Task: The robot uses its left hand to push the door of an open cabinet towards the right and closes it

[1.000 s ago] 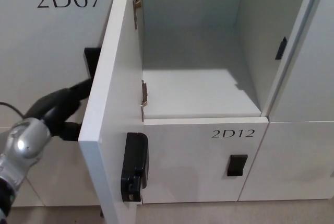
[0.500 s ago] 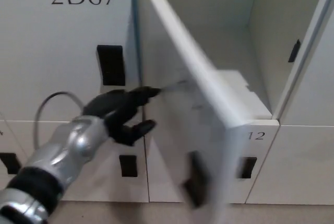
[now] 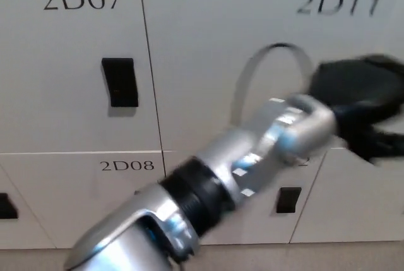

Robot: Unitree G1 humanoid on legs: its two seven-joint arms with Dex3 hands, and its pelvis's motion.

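Bank of white lockers [image 3: 76, 113], flat fronts filling the view behind and to every side of the left hand. Cabinet door 2D11 [image 3: 208, 56], white panel, nearly closed but still slightly ajar, lying directly behind the left hand and stretching away to that hand's left. Left arm [image 3: 208, 195], silver shell with a black joint band, running up diagonally from the lower left edge and ending at the hand; a grey cable [image 3: 259, 62] is looping above the wrist. Left hand [image 3: 360, 97], black, blurred, reaching toward the right edge of the 2D11 panel; how far its fingers are spread cannot be told, nor whether it is touching the panel, and it is holding nothing visible. Door 2D07 [image 3: 69, 24], well to the hand's left, carrying a black protruding handle [image 3: 120, 81]. Door 2D08 [image 3: 95, 201], below 2D07. Small black handle [image 3: 288, 199], below the hand, on the lower door under 2D11. Right hand showing nowhere.
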